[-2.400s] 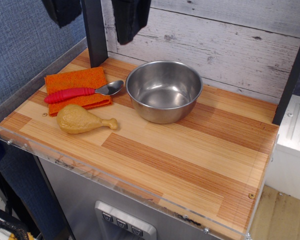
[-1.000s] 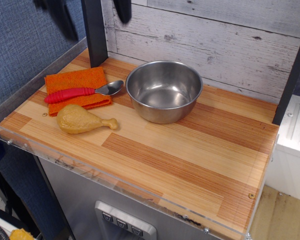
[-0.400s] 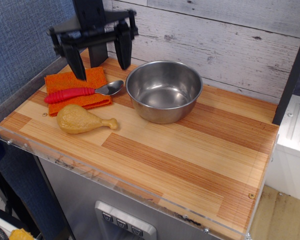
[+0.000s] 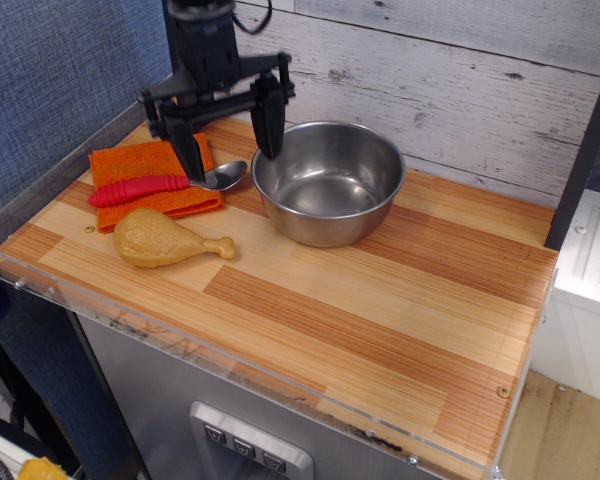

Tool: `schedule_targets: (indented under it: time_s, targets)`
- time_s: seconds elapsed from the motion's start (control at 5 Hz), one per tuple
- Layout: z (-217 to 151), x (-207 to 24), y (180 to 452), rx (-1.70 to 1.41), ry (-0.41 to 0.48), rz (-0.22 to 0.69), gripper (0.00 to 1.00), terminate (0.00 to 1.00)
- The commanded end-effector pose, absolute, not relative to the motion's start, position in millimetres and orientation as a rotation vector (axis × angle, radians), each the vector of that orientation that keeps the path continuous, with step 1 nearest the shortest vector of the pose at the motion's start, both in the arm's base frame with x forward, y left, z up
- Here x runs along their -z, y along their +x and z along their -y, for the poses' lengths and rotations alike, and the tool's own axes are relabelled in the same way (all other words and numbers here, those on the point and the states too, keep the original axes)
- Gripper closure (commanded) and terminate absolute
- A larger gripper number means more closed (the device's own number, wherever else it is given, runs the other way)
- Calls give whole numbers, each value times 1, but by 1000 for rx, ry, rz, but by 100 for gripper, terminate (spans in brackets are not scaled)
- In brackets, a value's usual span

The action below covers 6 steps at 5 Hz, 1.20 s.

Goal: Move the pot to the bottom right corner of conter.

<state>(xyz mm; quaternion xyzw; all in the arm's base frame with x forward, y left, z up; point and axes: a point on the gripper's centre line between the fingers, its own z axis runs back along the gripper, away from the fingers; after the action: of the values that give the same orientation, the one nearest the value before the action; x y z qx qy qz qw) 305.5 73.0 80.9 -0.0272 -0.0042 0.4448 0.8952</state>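
Compared with the frame 0.4 s ago, we observe the gripper (image 4: 228, 140) displaced to the right and lower in the frame; its right finger now hangs at the left rim of the pot (image 4: 328, 182), and its left finger stands over the orange cloth (image 4: 152, 176) beside the spoon (image 4: 170, 184). The jaws remain spread wide and hold nothing. The pot, spoon, cloth and toy drumstick (image 4: 165, 239) occupy the same positions as before.

We note the pot as a round, shiny steel bowl with a rolled rim and no handles, upright and empty. It rests on the conter (image 4: 360, 320) in the upper centre of the frame, near the whitewashed plank wall (image 4: 460, 80), well apart from the lower right corner.
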Motion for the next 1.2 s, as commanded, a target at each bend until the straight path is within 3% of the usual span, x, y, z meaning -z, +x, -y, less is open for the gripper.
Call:
schedule_targets:
  time_s: [0.0, 0.4, 0.6, 1.0]
  targets:
    - [-80, -65, 325, -924, -30, 27, 0, 0]
    - [-72, -41, 334, -903, -39, 29, 0, 0]
    - [-71, -35, 335, -892, -40, 36, 100, 0]
    - [-78, -44, 339, -857, -22, 78, 100, 0]
